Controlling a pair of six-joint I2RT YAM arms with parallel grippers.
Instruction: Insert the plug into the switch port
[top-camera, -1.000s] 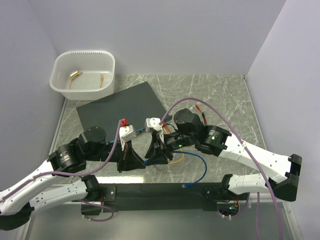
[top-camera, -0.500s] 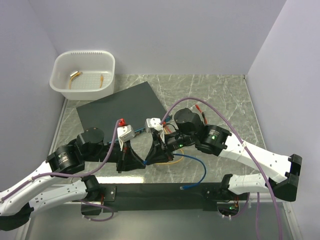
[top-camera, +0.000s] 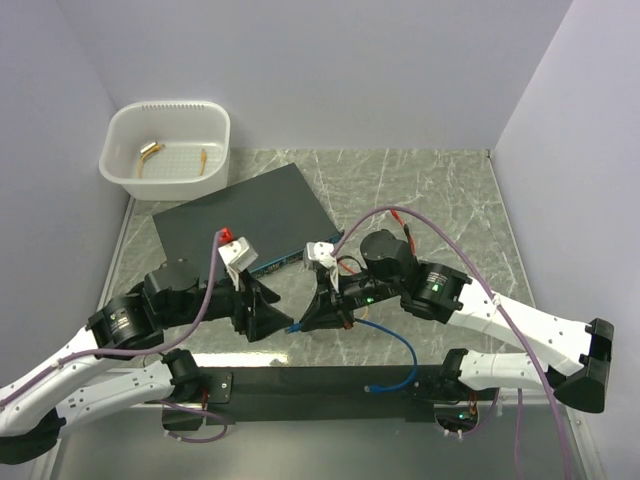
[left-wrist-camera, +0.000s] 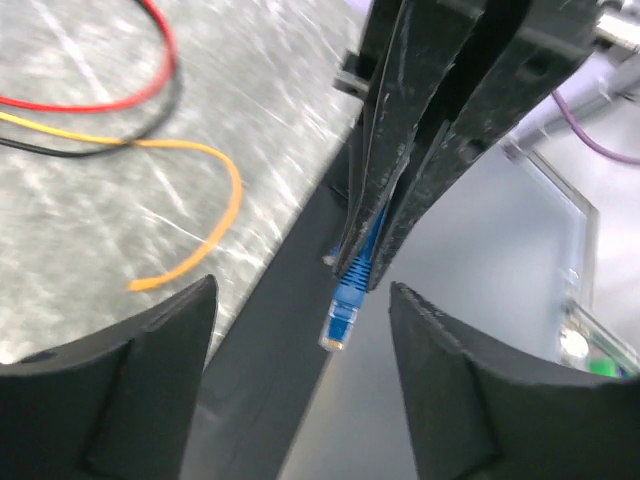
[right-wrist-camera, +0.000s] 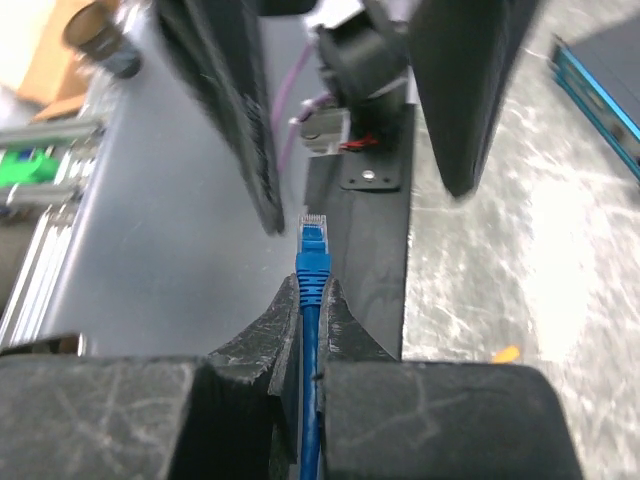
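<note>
Plug (right-wrist-camera: 313, 235) now pinched by right gripper (right-wrist-camera: 311, 300), left gripper (left-wrist-camera: 300, 290) has sprung wide open

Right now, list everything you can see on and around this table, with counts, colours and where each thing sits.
table: one, grey marble, under everything
tub: one, white, far left corner
small pieces: two, brass-coloured, inside the tub
switch box: one, flat black, left of centre
port face: one, teal-blue, the box's near edge
blue cable: one, looping over the near table
plug: one, blue, clear-tipped, protruding from the right end effector
loose wires: several, red, black, yellow, orange, on the marble
left end effector: black, open
right end effector: black, shut on the blue cable
</note>
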